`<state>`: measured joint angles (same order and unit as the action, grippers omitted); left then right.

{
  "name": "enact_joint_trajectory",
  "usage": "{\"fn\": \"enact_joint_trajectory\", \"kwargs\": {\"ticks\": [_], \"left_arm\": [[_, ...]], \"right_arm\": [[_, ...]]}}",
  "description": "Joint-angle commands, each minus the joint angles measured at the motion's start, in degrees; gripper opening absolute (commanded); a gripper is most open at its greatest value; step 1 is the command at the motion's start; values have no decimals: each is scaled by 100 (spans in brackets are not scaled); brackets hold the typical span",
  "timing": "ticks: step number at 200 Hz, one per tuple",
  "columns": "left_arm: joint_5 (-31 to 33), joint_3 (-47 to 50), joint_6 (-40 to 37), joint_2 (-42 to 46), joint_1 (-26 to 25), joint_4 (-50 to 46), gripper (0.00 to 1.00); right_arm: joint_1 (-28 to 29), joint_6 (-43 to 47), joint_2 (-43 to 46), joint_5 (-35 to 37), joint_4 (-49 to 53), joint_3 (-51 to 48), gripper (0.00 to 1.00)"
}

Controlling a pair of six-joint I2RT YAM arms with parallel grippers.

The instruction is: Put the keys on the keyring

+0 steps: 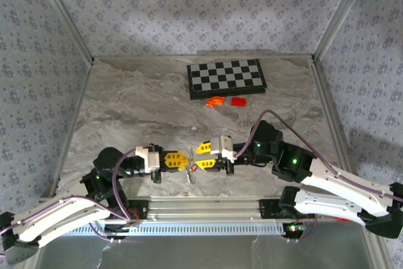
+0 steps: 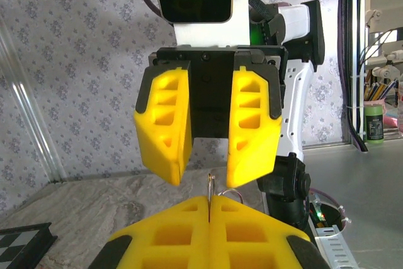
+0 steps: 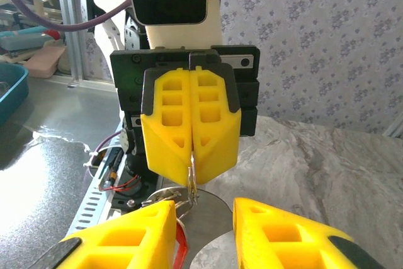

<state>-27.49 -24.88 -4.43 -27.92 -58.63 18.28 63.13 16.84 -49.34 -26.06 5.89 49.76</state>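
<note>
At 6 o'clock on the worktop (image 1: 138, 111), left fingers (image 3: 167, 124) are clamped on the keyring (image 3: 191, 179), right fingers (image 2: 165, 124) part-open and empty, silver key (image 3: 181, 244) seemingly dangling below; mid-threading, next needs key hole aligned to chain end.

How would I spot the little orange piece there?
Find the chessboard at the far end of the table. Two small pieces lie along its near edge; the orange piece is the curved one on the left, not the red rectangular block.
</note>
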Motion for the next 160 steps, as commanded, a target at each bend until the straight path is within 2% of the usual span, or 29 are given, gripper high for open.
{"fn": "enact_joint_trajectory", "kwargs": {"ticks": [1,88,136,160], "left_arm": [[-99,-54,60,-11,-30,411,0],[-134,-43,73,-42,-34,404,0],[-124,-69,49,-21,-38,379,0],[-113,-78,39,-40,-34,360,0]], "right_arm": [[-20,-137,-63,-220,-142,-10,30],[-3,-155,-248,-285,-293,-36,25],[23,-73,-246,-188,-80,-19,14],[50,11,-241,-84,60,12,5]]}}
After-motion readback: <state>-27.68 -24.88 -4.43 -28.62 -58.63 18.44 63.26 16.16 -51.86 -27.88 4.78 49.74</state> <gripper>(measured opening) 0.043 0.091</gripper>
